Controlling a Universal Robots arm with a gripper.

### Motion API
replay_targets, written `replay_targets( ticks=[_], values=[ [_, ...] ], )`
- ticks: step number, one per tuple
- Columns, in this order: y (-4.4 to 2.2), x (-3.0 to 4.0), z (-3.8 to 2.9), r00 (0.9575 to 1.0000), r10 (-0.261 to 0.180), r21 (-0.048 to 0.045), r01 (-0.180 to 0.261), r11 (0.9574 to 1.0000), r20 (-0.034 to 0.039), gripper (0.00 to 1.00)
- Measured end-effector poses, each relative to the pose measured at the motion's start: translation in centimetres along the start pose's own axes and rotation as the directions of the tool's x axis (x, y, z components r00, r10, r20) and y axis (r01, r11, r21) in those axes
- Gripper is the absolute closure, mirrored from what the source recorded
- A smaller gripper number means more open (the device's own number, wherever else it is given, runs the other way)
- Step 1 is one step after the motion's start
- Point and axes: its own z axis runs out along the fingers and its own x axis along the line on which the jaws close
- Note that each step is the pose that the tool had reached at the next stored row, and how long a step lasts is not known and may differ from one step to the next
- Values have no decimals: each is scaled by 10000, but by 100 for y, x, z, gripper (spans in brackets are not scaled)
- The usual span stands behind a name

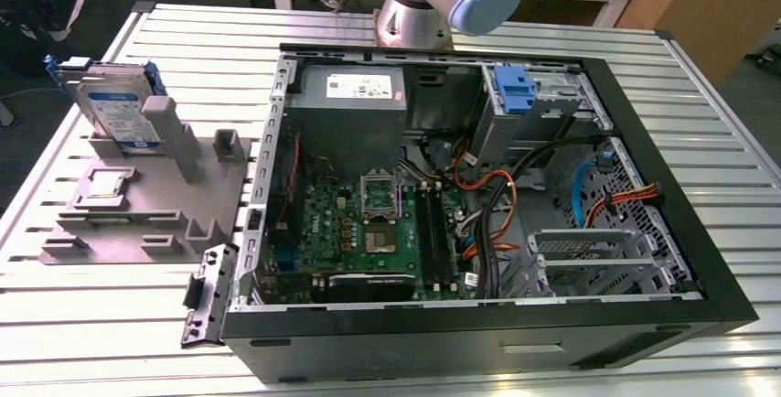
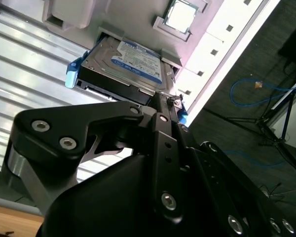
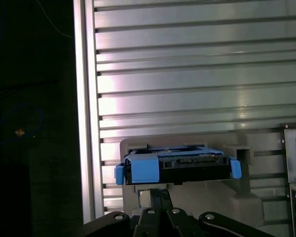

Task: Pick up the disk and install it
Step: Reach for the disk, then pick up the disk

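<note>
The disk [image 1: 120,109] stands on edge in a slot of the grey holder fixture [image 1: 146,223] on the slatted table [image 1: 366,26]. It is at the exterior view's left, well apart from the open computer case [image 1: 683,187]. In both wrist views the gripper [image 3: 160,192] points at the disk's narrow connector edge [image 3: 175,168] from near but apart. The disk's long axis runs along the gripper's line of approach. The claw appears drawn narrow, with no gap visible, and holds nothing. The fixture also carries a small square chip [image 2: 180,15] in a recess beside the disk. The case contains the motherboard [image 1: 366,223], cabling, a blue bracket [image 1: 518,91] in one bay and a bare metal cage [image 1: 586,251].
</note>
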Motion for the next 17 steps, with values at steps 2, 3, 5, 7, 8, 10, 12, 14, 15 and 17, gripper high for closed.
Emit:
replay_targets(
  ticks=[2, 3, 5, 7, 8, 10, 12, 14, 15, 17],
  values=[
    [5, 0, 2, 10000, -1, -1, 1, 10000, 1, 90],
    [5, 0, 2, 10000, -2, 0, 2, 10000, 0, 90],
    [11, 1, 5, 10000, -1, 0, 1, 10000, 0, 90],
    [12, 1, 5, 10000, -1, 0, 1, 10000, 0, 90],
    [12, 1, 5, 10000, -1, 0, 1, 10000, 0, 90],
    [13, 1, 5, 10000, -1, 0, 1, 10000, 0, 90],
    [14, 1, 6, 10000, 0, -1, 0, 10000, 0, 90],
    [13, 1, 5, 10000, 4, 0, -4, 10000, -1, 90],
    [14, 1, 6, 10000, 13, -1, -13, 10000, 0, 90],
    [14, 1, 6, 10000, 56, -1, -56, 10000, 3, 90]
  ],
)
